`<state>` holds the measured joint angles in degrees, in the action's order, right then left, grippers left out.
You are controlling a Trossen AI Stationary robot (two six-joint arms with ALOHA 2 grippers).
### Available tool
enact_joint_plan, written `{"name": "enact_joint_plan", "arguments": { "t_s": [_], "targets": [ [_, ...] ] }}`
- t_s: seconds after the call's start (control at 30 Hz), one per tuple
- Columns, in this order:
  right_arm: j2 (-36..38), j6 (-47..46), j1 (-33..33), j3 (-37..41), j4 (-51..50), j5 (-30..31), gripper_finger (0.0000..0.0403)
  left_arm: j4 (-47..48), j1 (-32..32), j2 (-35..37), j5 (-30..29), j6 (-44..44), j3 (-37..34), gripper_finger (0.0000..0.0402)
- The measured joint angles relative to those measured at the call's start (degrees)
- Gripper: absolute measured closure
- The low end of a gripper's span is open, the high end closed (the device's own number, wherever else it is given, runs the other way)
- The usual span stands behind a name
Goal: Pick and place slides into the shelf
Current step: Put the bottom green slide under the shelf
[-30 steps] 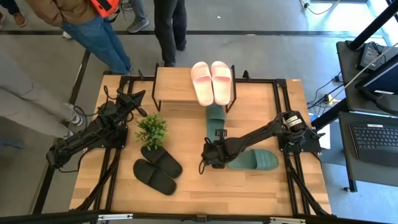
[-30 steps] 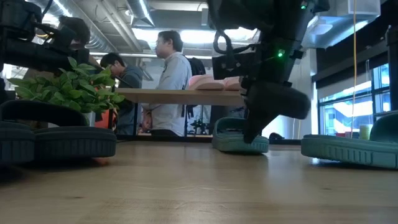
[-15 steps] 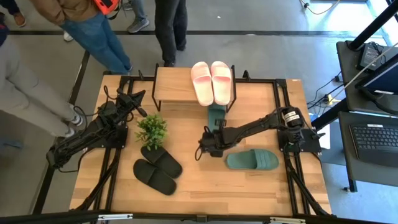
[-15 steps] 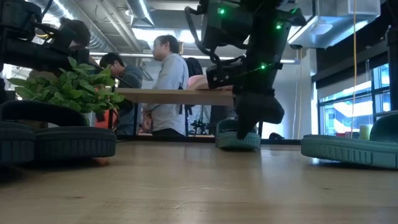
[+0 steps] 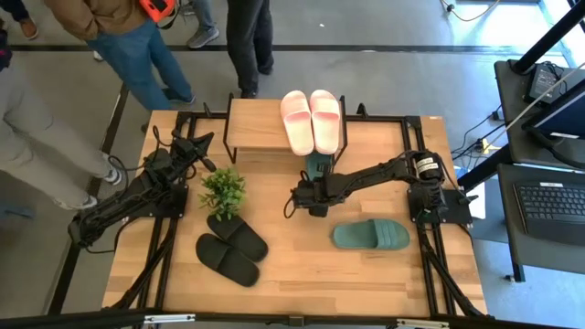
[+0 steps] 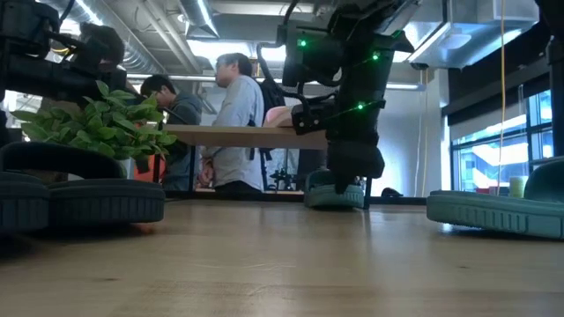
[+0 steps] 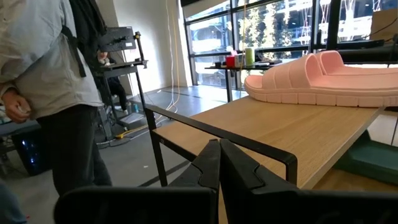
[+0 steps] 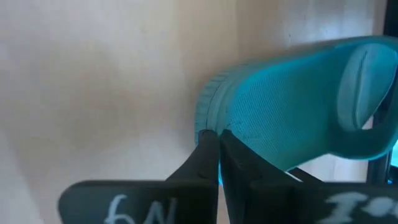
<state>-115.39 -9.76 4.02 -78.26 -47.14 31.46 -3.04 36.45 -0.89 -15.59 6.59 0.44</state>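
One sage green slide [image 5: 317, 165] lies sole down on the table with its toe end under the shelf [image 5: 256, 123]. My right gripper [image 5: 311, 194] is shut at the heel end of this slide, on its near side. The other green slide [image 5: 370, 236] lies to the right, nearer the table's front edge. The pink pair [image 5: 311, 119] rests on the shelf's top board. The black pair [image 5: 233, 247] lies near the front left. My left gripper [image 7: 219, 163] is shut and waits by the shelf's left end. My right gripper [image 8: 211, 135] meets the green slide's heel end [image 8: 214, 121] with the tips of its shut fingers, pushing against the rim of the sole. It comes from the table's right side, slanting down. The slide stays flat on the table.
A small potted plant [image 5: 222, 190] stands between the shelf and the black pair. Black metal frames run along both table sides. People [image 5: 137, 46] stand beyond the far edge. Bare tabletop [image 5: 302, 270] lies toward the near edge.
My right gripper, still shut, has moved toward the table's far edge and the shelf. The green slide in front of it has slid along the table, its toe end going farther under the shelf. The other slides have kept their places.
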Motion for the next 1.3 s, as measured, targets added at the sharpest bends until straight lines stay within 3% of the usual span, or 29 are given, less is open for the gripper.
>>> {"name": "enact_joint_plan", "arguments": {
  "t_s": [1.0,1.3],
  "targets": [
    [0.0,1.0,-5.2,0.0,-0.3,1.5,0.0398,0.0,0.0,0.0,0.0,-1.0,0.0,0.0401],
    [0.0,1.0,-5.2,0.0,-0.3,1.8,0.0357,0.0,0.0,0.0,0.0,-1.0,0.0,0.0401]
  ]
}}
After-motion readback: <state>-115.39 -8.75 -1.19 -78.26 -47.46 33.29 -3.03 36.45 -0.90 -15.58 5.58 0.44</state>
